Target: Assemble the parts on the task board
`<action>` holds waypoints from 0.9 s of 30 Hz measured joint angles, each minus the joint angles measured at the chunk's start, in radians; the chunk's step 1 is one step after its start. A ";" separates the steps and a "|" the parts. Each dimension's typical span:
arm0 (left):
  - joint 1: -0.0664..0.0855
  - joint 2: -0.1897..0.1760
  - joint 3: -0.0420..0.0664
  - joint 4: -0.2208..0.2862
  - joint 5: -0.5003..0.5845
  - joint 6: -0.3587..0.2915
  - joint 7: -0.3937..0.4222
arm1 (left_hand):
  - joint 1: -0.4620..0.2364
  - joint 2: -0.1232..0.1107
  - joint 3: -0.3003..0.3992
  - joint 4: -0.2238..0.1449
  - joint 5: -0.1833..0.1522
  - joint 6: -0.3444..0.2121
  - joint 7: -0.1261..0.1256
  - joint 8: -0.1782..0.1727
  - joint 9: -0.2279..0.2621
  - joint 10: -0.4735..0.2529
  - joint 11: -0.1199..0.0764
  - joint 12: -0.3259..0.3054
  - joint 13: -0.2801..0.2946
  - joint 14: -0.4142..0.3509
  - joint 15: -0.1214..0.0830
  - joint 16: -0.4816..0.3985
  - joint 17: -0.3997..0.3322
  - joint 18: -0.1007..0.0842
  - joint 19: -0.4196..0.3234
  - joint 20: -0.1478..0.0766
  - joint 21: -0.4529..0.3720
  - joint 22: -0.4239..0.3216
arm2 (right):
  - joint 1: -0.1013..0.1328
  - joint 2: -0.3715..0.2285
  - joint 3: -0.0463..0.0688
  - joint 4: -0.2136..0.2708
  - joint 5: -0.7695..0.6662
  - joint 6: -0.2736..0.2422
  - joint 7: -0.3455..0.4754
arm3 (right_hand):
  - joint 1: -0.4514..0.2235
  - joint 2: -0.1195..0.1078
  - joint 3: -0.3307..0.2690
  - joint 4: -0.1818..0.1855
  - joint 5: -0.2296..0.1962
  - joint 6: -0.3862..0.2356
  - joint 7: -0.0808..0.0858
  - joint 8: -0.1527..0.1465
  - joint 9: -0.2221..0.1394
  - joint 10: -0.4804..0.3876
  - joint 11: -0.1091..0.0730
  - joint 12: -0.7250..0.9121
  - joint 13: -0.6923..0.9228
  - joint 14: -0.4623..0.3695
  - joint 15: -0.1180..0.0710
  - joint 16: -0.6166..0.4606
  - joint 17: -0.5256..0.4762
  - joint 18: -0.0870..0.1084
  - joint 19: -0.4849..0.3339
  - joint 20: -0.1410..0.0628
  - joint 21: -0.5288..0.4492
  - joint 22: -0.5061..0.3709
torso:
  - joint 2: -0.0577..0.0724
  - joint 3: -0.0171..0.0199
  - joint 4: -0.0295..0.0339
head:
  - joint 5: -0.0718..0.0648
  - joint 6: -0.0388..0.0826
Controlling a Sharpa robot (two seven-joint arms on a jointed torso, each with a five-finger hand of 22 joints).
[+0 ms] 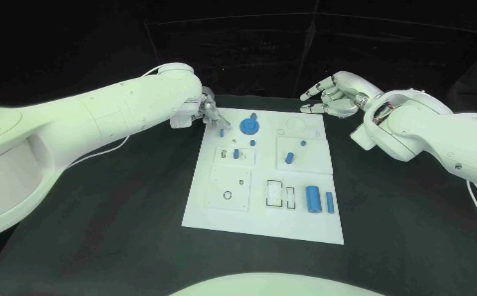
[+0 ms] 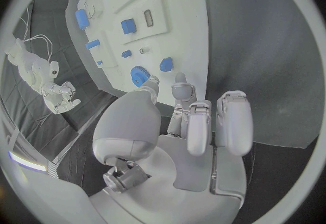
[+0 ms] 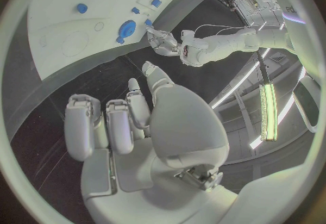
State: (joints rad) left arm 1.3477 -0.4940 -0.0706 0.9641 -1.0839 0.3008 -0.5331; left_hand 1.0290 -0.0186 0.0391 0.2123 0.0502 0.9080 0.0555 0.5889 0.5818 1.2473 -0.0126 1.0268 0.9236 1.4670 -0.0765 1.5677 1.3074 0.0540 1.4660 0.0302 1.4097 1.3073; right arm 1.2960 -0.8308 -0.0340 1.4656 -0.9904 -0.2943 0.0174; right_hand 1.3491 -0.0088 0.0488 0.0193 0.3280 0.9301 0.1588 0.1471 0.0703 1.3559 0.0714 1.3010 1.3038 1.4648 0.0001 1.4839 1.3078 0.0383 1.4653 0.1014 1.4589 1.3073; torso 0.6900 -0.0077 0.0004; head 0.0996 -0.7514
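Observation:
The white task board (image 1: 224, 206) lies in the middle of the black table. A blue gear (image 1: 249, 127) stands near its far edge, with a small blue piece (image 1: 220, 132) just left of it. My left hand (image 1: 211, 113) hovers at the board's far-left corner, fingers apart and empty. In the left wrist view its fingertips (image 2: 180, 81) end close to the gear (image 2: 139, 76) and the small piece (image 2: 166, 64). My right hand (image 1: 333, 96) hangs beyond the far-right corner, off the board, fingers loosely bent and holding nothing (image 3: 136, 120).
More blue parts sit on the board: a block (image 1: 290, 158) right of centre, a cylinder (image 1: 313, 199) and a thin bar (image 1: 330, 202) near the front right, and small pieces (image 1: 236, 154) left of centre. Bare black table (image 1: 407, 227) flanks the board.

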 measured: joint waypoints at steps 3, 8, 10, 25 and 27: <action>-0.003 0.004 0.000 -0.001 -0.003 0.008 0.001 | 0.000 0.000 -0.001 -0.001 0.000 0.000 0.000 0.000 0.000 0.000 0.000 0.004 0.002 0.000 0.000 0.000 0.000 0.000 0.000 0.000 0.000 0.000 | 0.000 0.001 0.000 -0.001 0.000 0.000 0.000 | 0.000 0.000 0.000 0.000 0.000 0.000 0.000 0.000 0.000 0.000 0.000 0.000 0.000 0.000 0.000 0.000 0.000 0.000 0.000 0.000 0.000 0.000 | 0.000 0.0005 0.0009 | -0.001 -0.001; -0.006 0.012 -0.001 -0.005 -0.007 0.021 0.002 | 0.011 0.011 -0.006 -0.006 0.000 0.004 -0.004 0.000 -0.001 0.000 0.000 0.004 0.002 0.000 0.000 0.000 0.000 0.000 0.000 0.000 0.000 0.000 | 0.000 0.002 0.000 -0.001 0.000 0.000 0.001 | 0.000 0.000 0.000 0.000 0.000 0.000 0.000 0.000 0.000 0.000 0.000 0.000 0.000 0.000 0.000 0.000 0.000 0.000 0.000 0.000 0.000 0.000 | 0.000 0.0011 0.0012 | -0.002 0.002; -0.007 0.014 -0.001 -0.006 -0.008 0.025 0.002 | 0.013 0.013 -0.007 -0.007 0.000 0.004 -0.004 0.000 -0.002 0.000 0.000 0.004 0.002 0.000 0.000 0.000 0.000 0.000 0.000 0.000 0.000 0.000 | 0.000 0.003 0.000 -0.001 0.000 0.000 0.001 | 0.000 0.000 0.000 0.000 0.000 0.000 0.000 0.000 0.000 0.000 0.000 0.000 0.000 0.000 0.000 0.000 0.000 0.000 0.000 0.000 0.000 0.000 | 0.000 0.0011 0.0013 | -0.002 0.003; -0.008 0.019 -0.003 -0.002 -0.011 0.041 0.002 | 0.061 0.032 -0.006 -0.027 0.000 0.004 -0.004 0.004 -0.007 0.003 -0.004 0.008 0.002 0.000 0.000 0.000 0.000 0.000 0.000 0.000 0.000 0.000 | 0.000 0.004 0.000 -0.003 0.000 0.000 0.001 | 0.000 0.000 0.000 0.000 0.000 0.000 0.000 0.000 0.000 0.000 0.000 0.000 0.000 0.000 0.000 0.000 0.000 0.000 0.000 0.000 0.000 0.000 | -0.001 0.0011 0.0019 | -0.004 0.000; -0.008 0.019 -0.003 -0.001 -0.012 0.042 0.002 | 0.075 0.037 -0.004 -0.035 0.000 0.004 -0.004 0.004 -0.009 0.003 -0.004 0.010 0.002 0.000 0.000 0.000 0.000 0.000 0.000 0.000 0.000 0.000 | 0.000 0.004 0.000 -0.003 0.000 0.000 0.001 | 0.000 0.000 0.000 0.000 0.000 0.000 0.000 0.000 0.000 0.000 0.000 0.000 0.000 0.000 0.000 0.000 0.000 0.000 0.000 0.000 0.000 0.000 | -0.001 0.0011 0.0021 | -0.004 0.000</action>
State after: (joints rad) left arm 1.3392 -0.4749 -0.0733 0.9627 -1.0956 0.3433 -0.5306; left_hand 1.1038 0.0184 0.0353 0.1772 0.0503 0.9115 0.0518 0.5927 0.5725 1.2508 -0.0162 1.0364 0.9255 1.4670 -0.0765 1.5677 1.3074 0.0540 1.4660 0.0302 1.4097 1.3073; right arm 1.2960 -0.8269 -0.0340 1.4622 -0.9905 -0.2938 0.0181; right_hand 1.3491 -0.0088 0.0489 0.0192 0.3280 0.9300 0.1588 0.1471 0.0704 1.3559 0.0714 1.3010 1.3041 1.4648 0.0001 1.4839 1.3076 0.0383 1.4653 0.1015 1.4589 1.3073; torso 0.6890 -0.0066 0.0025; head 0.0955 -0.7515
